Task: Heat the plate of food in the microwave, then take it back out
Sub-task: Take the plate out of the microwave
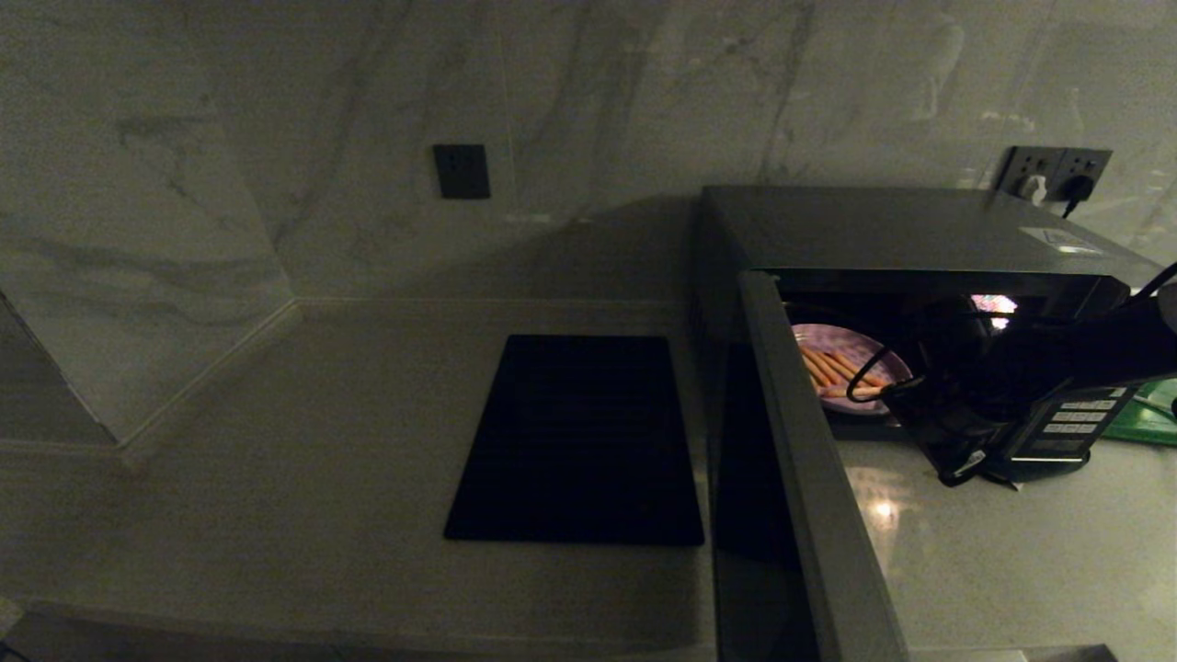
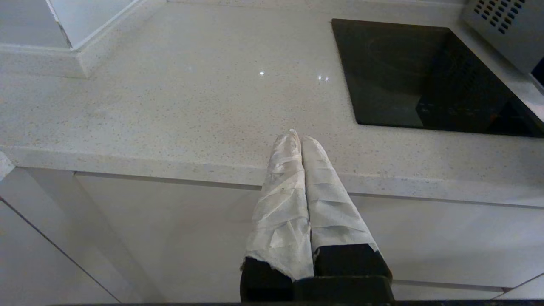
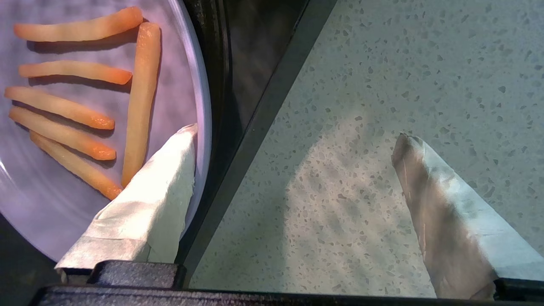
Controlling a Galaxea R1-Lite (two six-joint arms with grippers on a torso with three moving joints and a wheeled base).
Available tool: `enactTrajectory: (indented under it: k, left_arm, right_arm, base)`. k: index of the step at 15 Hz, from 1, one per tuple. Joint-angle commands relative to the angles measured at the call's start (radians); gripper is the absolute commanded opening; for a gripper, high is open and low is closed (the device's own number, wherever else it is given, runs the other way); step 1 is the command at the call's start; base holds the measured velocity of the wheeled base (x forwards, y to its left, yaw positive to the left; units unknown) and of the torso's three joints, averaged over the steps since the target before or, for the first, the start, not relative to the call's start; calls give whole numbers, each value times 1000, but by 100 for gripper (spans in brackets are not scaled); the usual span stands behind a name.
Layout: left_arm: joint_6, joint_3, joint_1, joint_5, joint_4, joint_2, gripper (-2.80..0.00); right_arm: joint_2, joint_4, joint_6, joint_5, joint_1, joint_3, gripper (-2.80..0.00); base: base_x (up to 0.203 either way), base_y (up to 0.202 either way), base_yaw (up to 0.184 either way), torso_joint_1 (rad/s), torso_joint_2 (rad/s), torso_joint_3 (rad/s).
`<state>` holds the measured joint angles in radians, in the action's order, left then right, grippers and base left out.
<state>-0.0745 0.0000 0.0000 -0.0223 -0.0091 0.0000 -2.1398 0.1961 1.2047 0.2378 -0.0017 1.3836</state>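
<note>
The microwave (image 1: 883, 230) stands at the right of the counter with its door (image 1: 800, 460) swung open toward me and its inside lit. The plate of food (image 1: 832, 345) lies inside, a lilac plate (image 3: 170, 76) bearing several orange-tan sticks (image 3: 140, 97). My right gripper (image 3: 296, 132) is open at the oven's mouth. One wrapped finger (image 3: 161, 182) lies over the plate's near rim, the other (image 3: 442, 199) over the speckled counter outside the front sill. Nothing is held. Whether the finger touches the plate, I cannot tell. My left gripper (image 2: 299, 136) is shut and empty by the counter's front edge.
A flat black cooktop (image 1: 579, 441) is set into the counter left of the microwave. The open door juts out between it and the right arm (image 1: 1057, 368). The button panel (image 1: 1076, 423) sits behind that arm. Wall sockets (image 1: 1057, 175) and something green (image 1: 1149, 414) are at the far right.
</note>
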Motion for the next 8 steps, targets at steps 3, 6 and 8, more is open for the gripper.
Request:
enactTrajectory:
  k: [3, 6, 8]
  left_arm:
    - [-1, 0, 0, -1, 0, 1, -280]
    - [-1, 0, 0, -1, 0, 0, -280]
    - [-1, 0, 0, -1, 0, 2, -280]
  right_arm:
    - [0, 0, 6, 0, 0, 5, 0]
    - [3, -1, 3, 0, 0, 9, 0]
    - [9, -2, 3, -3, 0, 9, 0]
  base:
    - [0, 0, 0, 0, 0, 0]
    - [0, 0, 0, 0, 0, 0]
    - [0, 0, 0, 0, 0, 0]
